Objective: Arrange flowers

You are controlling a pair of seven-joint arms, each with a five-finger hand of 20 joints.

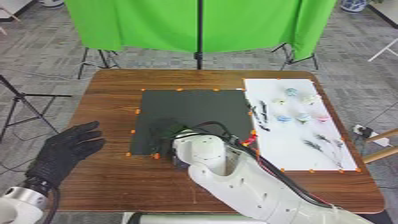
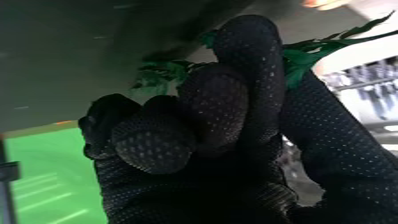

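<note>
The right hand (image 2: 213, 102) has its fingers curled round a leafy green sprig (image 2: 302, 62) over the black mat (image 1: 191, 107), where a loose grip might let it twist and pressing low might crush it.

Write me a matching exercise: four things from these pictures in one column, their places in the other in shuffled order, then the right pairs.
Things:
1. Left hand
2. Green leaves
3. Pink flower
4. Green cloth

Places:
A. Lying on the white sheet
B. Hanging beyond the table's far edge
C. Over the table's left edge
D. Among the curled fingers of the right hand

Right pairs: 1-C, 2-D, 3-A, 4-B
</note>
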